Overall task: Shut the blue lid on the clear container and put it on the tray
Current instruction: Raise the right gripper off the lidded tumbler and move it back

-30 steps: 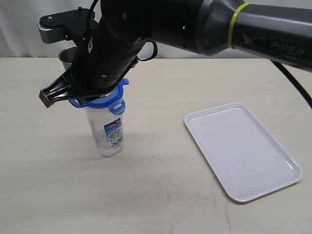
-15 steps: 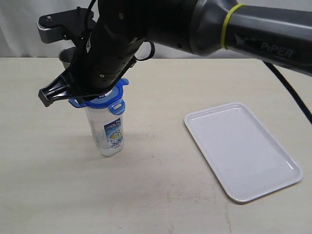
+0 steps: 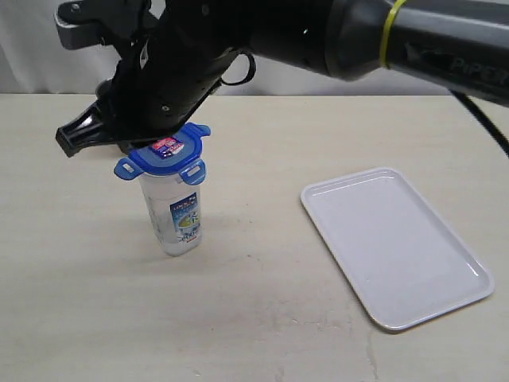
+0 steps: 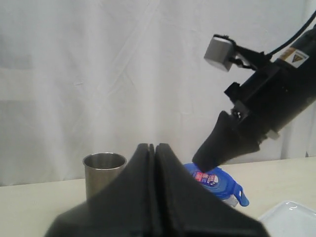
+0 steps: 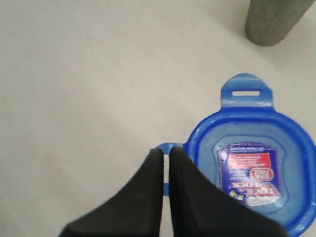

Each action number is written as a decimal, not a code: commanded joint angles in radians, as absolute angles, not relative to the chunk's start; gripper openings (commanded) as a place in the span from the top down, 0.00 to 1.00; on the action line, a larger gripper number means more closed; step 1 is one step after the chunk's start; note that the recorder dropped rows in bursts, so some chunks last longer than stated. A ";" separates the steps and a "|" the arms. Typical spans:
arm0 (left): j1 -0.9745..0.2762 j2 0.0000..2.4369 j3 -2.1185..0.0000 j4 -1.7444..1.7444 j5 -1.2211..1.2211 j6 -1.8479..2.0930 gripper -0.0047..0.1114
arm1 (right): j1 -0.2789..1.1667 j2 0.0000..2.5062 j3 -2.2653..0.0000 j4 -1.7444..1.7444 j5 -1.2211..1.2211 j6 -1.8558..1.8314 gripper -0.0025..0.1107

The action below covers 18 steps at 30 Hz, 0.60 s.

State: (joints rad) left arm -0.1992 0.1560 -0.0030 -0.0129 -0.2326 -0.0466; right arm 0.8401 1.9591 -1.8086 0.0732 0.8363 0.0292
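Lid (image 3: 163, 155) is seen seated on the mouth of the container (image 3: 176, 215), with its flaps sticking outward rather than folded down. The container stands upright on the left of the worktop (image 3: 262, 318), well apart from the tray (image 3: 318, 191), which lies on the right.

A red-and-white sticker is carried on the top of the lid. In the right wrist view its print is shown upside down and blurred; "LOCK" and "BPA FREE" can be guessed at but not read with certainty. A blue-and-white label is printed on the side of the container, too small to be read. On the right arm (image 3: 445, 48) "PiPER" can just be made out beside a yellow band.

The right gripper (image 3: 70, 141) is held just above the lid, its tips pointing left. Its jaws are drawn together to a thin slit with nothing between them, as shown in the right wrist view (image 5: 162, 157), where one flap is partly covered by them.

The left gripper (image 4: 154, 148) is shown only in its own wrist view, jaws pressed together and empty. A steel cup (image 4: 103, 173) in front of a white curtain (image 4: 98, 74) is shown plainly there and is almost wholly hidden by the arm in the exterior view. The tray is missed by the right wrist view.
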 commanded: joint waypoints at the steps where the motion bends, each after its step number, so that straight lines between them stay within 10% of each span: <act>1: -0.206 0.153 0.000 -0.012 -0.229 -0.054 0.96 | 0.830 1.922 -1.812 -0.083 0.839 0.098 0.94; 18: -0.206 0.153 0.000 -0.010 -0.225 -0.056 0.96 | 0.777 1.991 -1.785 -0.166 0.907 0.193 0.94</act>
State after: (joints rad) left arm -0.1992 0.1560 -0.0030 -0.0129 -0.2238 -0.0485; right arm 0.7792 1.9824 -1.7899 -0.1678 0.8969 0.2022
